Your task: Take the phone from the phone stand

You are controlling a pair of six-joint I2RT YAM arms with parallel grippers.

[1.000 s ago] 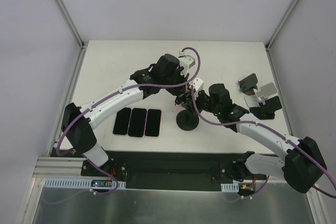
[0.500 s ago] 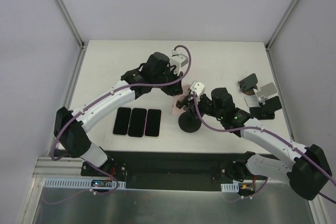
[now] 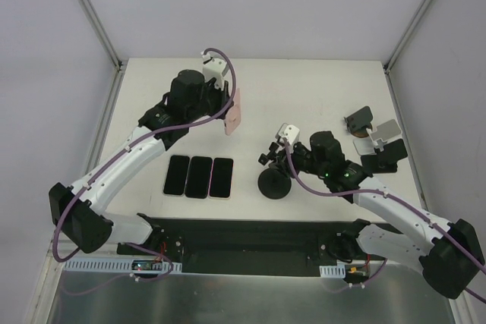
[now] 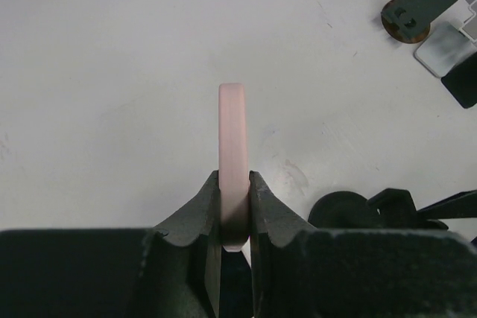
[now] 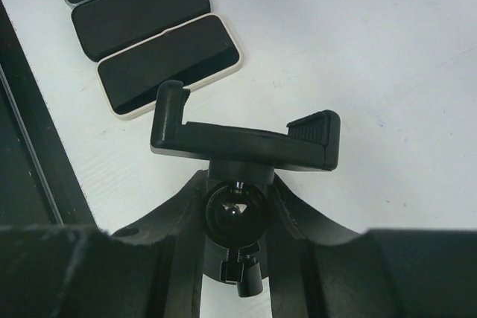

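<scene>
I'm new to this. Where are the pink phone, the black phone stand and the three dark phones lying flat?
pink phone [image 3: 235, 111]: top view, middle of its pink face.
phone stand [image 5: 246, 141]: right wrist view, middle of its empty clamp bar.
row of three phones [image 3: 199, 177]: top view, screen of the middle one.

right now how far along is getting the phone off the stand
Done: the pink phone is out, and the phone stand clamp shows empty in the right wrist view. In hand: the left gripper is shut on the phone's edge, well away from the stand, while the right gripper grips the stand's neck. Left: probably setting the phone down, perhaps by the three phones lying flat.
</scene>
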